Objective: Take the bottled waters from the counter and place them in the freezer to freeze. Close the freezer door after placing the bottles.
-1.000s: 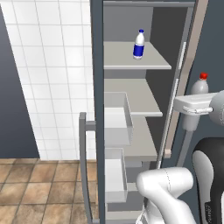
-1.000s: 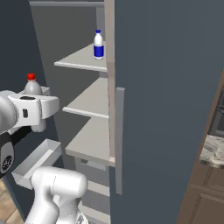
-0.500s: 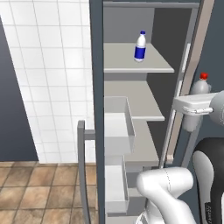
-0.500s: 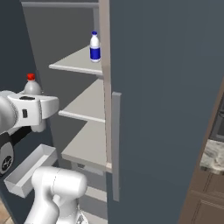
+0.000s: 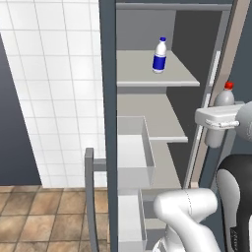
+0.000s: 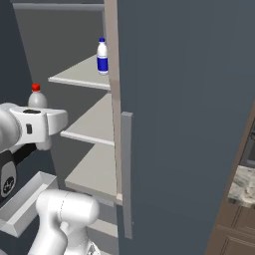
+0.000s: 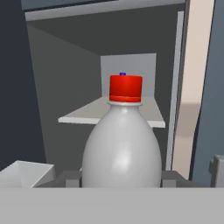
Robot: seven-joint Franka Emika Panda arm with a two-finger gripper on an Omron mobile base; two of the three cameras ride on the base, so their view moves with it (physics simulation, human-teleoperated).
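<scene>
Gripping a small clear-whitish plastic bottle with a red cap, the white two-finger gripper stands at the right middle of the left base view, in front of the open slate blue-grey freezer. Its jaws are clenched around the middle of this bottle, so the neck and the red cap rise upright above the hand. In the right base view the same bottle shows at the middle left of the frame, with the gripper across its middle. In the hand view the bottle stands in the centre, between the two dark finger tips at the bottom edge.

A second small bottle with a blue cap and a blue label band stands upright on the top pale grey shelf inside the freezer, in the upper middle of the left base view, well apart from the hand. In the right base view it is at the upper middle. The slate blue-grey freezer door is open and takes up the right half of that frame.
</scene>
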